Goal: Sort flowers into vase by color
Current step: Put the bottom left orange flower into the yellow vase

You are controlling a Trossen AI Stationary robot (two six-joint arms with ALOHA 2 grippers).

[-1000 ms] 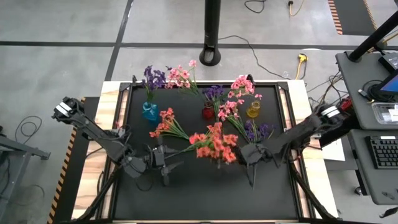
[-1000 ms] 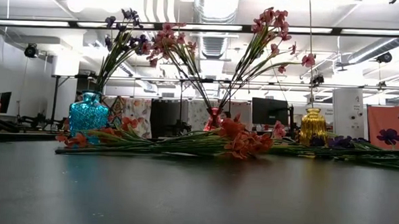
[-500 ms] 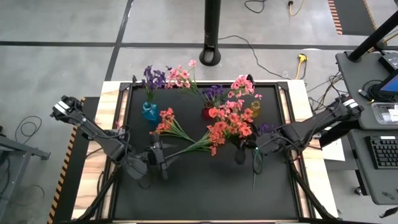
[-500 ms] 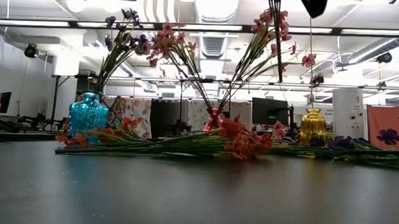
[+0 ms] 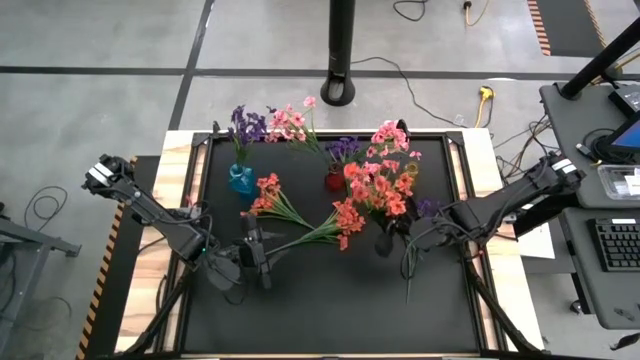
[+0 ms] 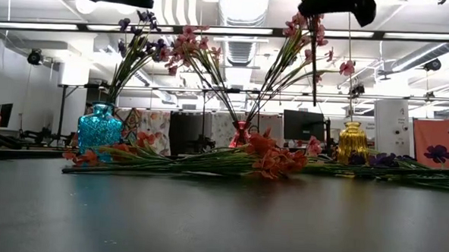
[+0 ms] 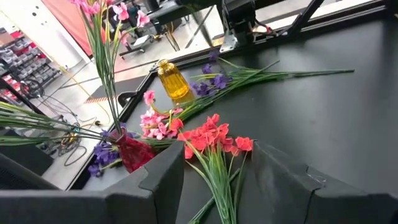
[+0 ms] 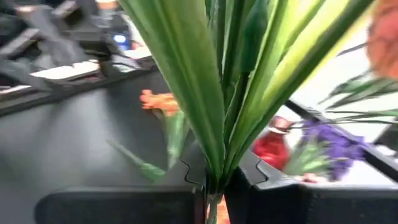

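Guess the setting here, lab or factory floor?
Likely an open lab or workshop: exposed ceiling ducts, a monitor behind the table, a keyboard on a side desk, cables across bare concrete floor.

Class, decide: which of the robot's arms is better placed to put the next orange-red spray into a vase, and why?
The right. The right gripper is already shut on an orange-red spray, lifted beside the red vase. The left gripper is open and empty near the front.

A: Where's open space on the table?

B: I see the whole front half bare. Back edge is crowded: blue vase, red vase, yellow vase, with loose orange-red flowers sprawled mid-table.
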